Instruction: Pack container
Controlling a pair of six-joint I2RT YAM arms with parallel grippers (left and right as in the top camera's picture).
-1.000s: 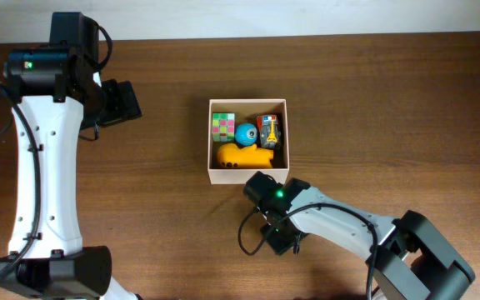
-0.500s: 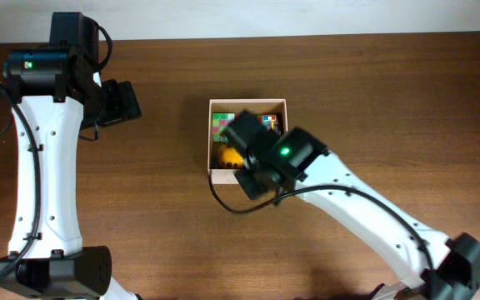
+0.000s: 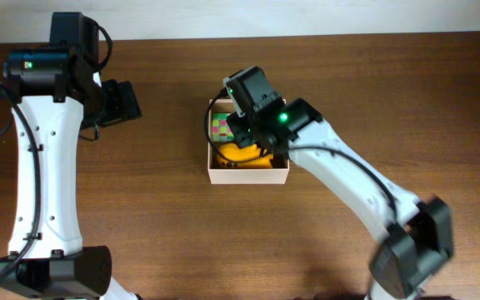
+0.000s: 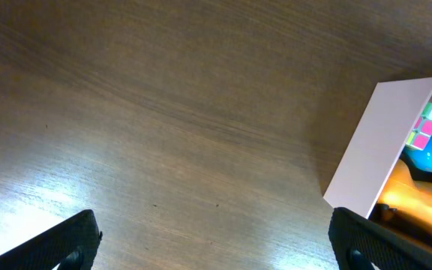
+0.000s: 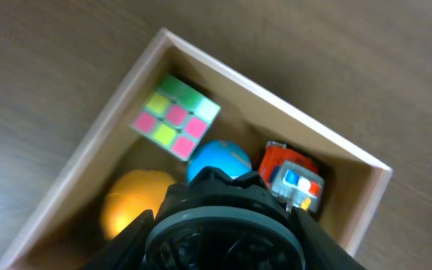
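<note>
**Right claw poised over the filled container, left claw kept aside**

The container [image 3: 248, 174] is set mid-tabletop [image 3: 390, 75], with a puzzle cube [image 5: 175, 116], blue ball [image 5: 217, 159], red toy [image 5: 291, 176] and yellow toy [image 5: 130, 202] packed inside. The right claw [image 3: 257, 133] is held directly above the interior, probably for a drop or a check. It is partly spread; whether it is opening, closing or still cannot be told. Little floor is left between the walls, so the rims would have to be avoided. The left claw [image 4: 216, 246] is held spread and empty, well apart, out of the way.
</note>
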